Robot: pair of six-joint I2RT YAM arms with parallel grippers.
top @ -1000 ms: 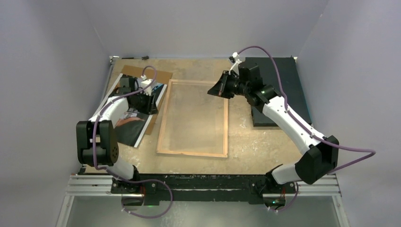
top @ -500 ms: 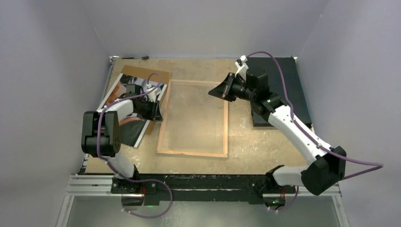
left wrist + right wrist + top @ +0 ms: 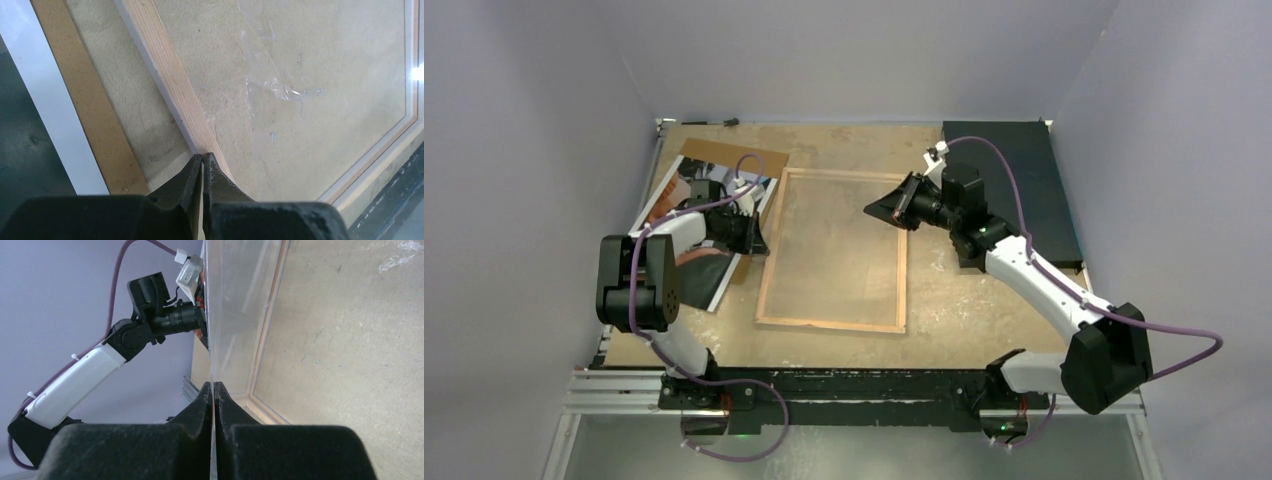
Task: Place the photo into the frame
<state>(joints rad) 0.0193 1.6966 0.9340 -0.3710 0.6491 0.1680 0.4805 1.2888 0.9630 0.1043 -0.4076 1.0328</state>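
Note:
The frame [image 3: 769,262] lies wood back up in the middle of the table. My right gripper [image 3: 889,208] is shut on the edge of the thin clear pane [image 3: 235,315] at the frame's far right rail; in the right wrist view [image 3: 213,385] the pane runs edge-on from the tips, tilted up off the frame [image 3: 265,340]. The photo [image 3: 696,265] lies at the left on a brown backing board [image 3: 724,155], partly hidden by my left arm. My left gripper [image 3: 759,240] is shut and empty, its tips [image 3: 202,156] touching the frame's left wooden rail [image 3: 170,85].
A black mat [image 3: 1014,180] lies at the back right. The left wrist view shows the photo's white border [image 3: 45,100], a strip of backing board [image 3: 85,110], and crinkled clear film [image 3: 280,90] inside the frame. Walls enclose the table.
My right gripper has moved a little toward the near side along the frame's right rail. My left gripper came down to the frame's left rail, then stayed still.

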